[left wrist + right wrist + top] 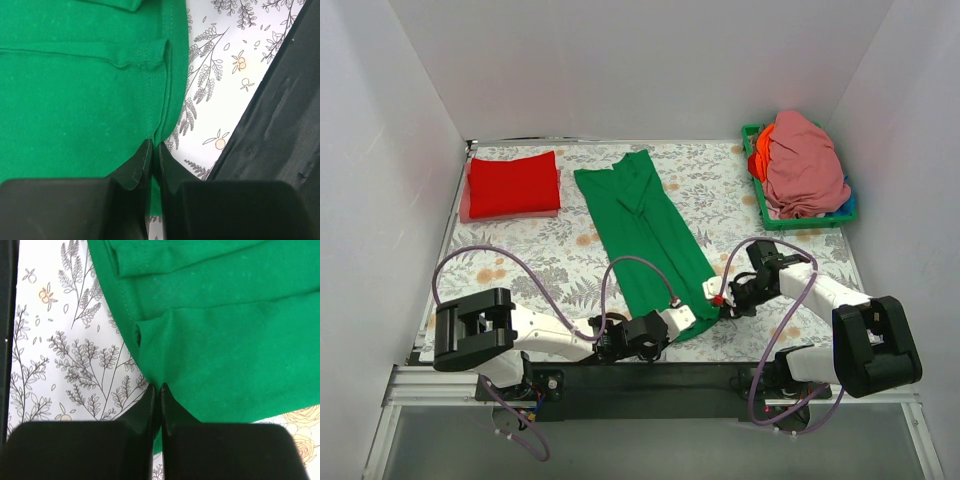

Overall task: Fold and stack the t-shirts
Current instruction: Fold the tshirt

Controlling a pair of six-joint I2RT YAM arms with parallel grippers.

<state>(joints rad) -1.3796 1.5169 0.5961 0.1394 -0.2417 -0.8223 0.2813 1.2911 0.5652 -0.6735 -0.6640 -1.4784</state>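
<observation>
GRIP: near end of bright green cotton t-shirt (pixel 645 235) is pinched in closed left gripper (pixel 155 150) and closed right gripper (pixel 159 390) | AXIS: far-centre to near-right

The green t-shirt (pixel 75 100) is matt, finely knit cloth; the floral table cover (pixel 225 75) looks smooth.

We see a robotics lab test cell. Plain white panel walls (pixel 650 60) box in a table under a floral-print cloth (pixel 540 255). A white-and-black left robot arm (pixel 550 335) and its right twin (pixel 820 290), trailing purple cables (pixel 470 248), are bolted to a black base plate (pixel 640 385).
</observation>
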